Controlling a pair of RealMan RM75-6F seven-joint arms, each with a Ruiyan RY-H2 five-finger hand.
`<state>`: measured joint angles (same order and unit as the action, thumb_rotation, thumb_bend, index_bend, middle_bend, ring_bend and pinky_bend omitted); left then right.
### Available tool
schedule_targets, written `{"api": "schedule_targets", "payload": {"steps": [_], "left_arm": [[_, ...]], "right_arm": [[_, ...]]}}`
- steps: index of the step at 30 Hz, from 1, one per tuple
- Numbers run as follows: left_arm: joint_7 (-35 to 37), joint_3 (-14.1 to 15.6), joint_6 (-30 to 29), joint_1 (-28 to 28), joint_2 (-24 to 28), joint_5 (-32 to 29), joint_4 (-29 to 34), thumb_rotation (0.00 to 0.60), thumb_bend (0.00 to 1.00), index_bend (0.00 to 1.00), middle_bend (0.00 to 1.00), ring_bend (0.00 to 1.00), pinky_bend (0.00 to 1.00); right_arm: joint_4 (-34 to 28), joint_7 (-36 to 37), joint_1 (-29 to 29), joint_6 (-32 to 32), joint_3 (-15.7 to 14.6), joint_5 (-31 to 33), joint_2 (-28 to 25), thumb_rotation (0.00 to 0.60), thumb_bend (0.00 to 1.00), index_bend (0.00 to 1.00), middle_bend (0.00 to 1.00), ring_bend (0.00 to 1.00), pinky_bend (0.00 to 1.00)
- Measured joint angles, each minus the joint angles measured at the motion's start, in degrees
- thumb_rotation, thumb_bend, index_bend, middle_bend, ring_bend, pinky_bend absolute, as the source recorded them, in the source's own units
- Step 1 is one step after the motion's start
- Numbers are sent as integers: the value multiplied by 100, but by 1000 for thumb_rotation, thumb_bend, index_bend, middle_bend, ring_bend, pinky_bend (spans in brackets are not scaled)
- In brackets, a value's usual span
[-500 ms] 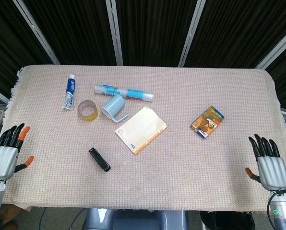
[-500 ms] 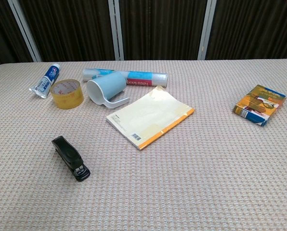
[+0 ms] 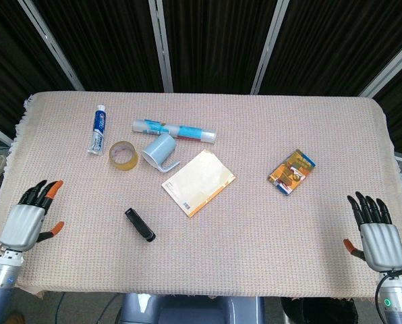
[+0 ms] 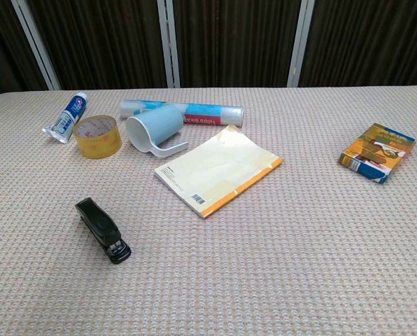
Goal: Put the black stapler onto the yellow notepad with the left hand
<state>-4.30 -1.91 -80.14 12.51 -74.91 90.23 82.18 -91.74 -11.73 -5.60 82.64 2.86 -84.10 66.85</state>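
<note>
The black stapler (image 3: 139, 224) (image 4: 102, 229) lies flat on the woven cloth, left of centre and near the front. Up and to its right, the yellow notepad (image 3: 198, 182) (image 4: 218, 169) lies flat and bare. My left hand (image 3: 31, 219) hovers over the table's left front edge with fingers spread and nothing in it, well to the left of the stapler. At the right front edge my right hand (image 3: 374, 231) is open and empty as well. Neither hand appears in the chest view.
Behind the notepad lie a tipped light blue cup (image 3: 159, 150), a roll of yellow tape (image 3: 123, 155), a toothpaste tube (image 3: 98, 128) and a wrapped roll (image 3: 175, 129). An orange box (image 3: 292, 171) sits at the right. The table (image 3: 255, 223) ends close in front of both hands.
My left hand has moved in to the right and a little toward the front, now over the cloth's edge. The right hand has barely shifted. No object has moved.
</note>
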Motion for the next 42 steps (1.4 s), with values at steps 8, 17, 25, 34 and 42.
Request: {"api": "schedule_targets", "payload": {"steps": [8,17,25,34,42], "left_arm": [[581,155,933,680,-474,300,-234,600,227,126,152,106,167],[777,257,1295,1150,-863,592,-472,600,225,174,184,118,165],[730,252,1571,1353,-1177,463,-718,600,225,251,226,144,166],[952,257,1786,1567,-1560,383,-1110,600,232,308,251,170,165],[1269,247,1898,1770,-1825,374,-1361,600,368,494,428,304,192]], "right_arm": [[37,-1,-28,-61,47,85,24,600,170,0,0,0,0],[37,39,19,28,33,30,15,600,170,0,0,0,0],[27,85,46,92,49,15,-6,600,168,0,0,0,0],[34,110,53,87,56,20,-24,600,170,0,0,0,0],[25,125,67,126,62,-1,-41,600,169,0,0,0,0]]}}
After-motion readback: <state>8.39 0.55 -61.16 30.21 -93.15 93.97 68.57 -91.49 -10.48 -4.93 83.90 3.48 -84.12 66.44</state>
